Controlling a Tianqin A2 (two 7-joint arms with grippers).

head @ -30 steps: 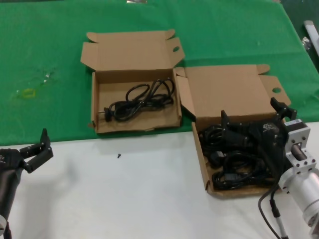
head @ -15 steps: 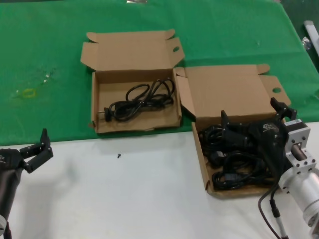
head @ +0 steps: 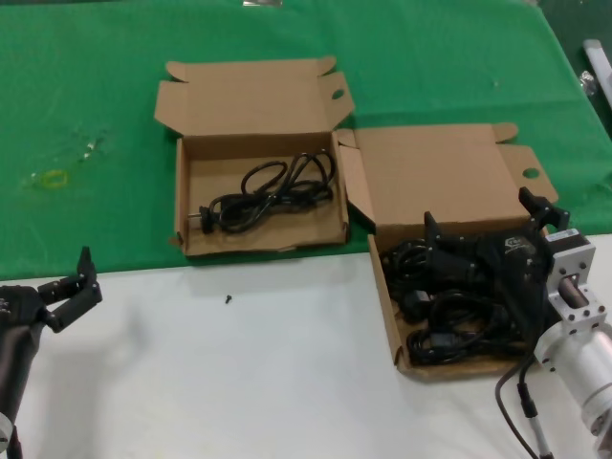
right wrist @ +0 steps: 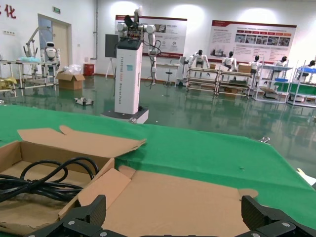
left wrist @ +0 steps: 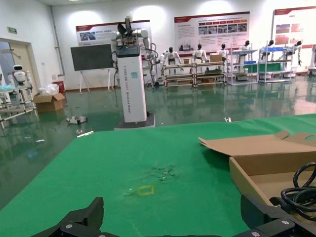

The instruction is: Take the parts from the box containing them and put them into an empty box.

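Two open cardboard boxes lie side by side. The right box (head: 386, 306) holds a heap of black looped power cords (head: 449, 330). The left box (head: 191, 196) holds one cord (head: 268, 191). My right gripper (head: 485, 218) hovers open over the far part of the right box, above the cords and in front of its raised lid (right wrist: 187, 197), with nothing between its fingers. In the right wrist view (right wrist: 174, 210) the left box's cord (right wrist: 44, 182) shows off to the side. My left gripper (head: 72, 287) waits open over the white table, near its left edge.
Green cloth (head: 96, 86) covers the far half of the table and a white surface (head: 239, 382) the near half. A small dark speck (head: 228, 299) lies on the white part. A yellow mark (left wrist: 146, 190) sits on the cloth left of the boxes.
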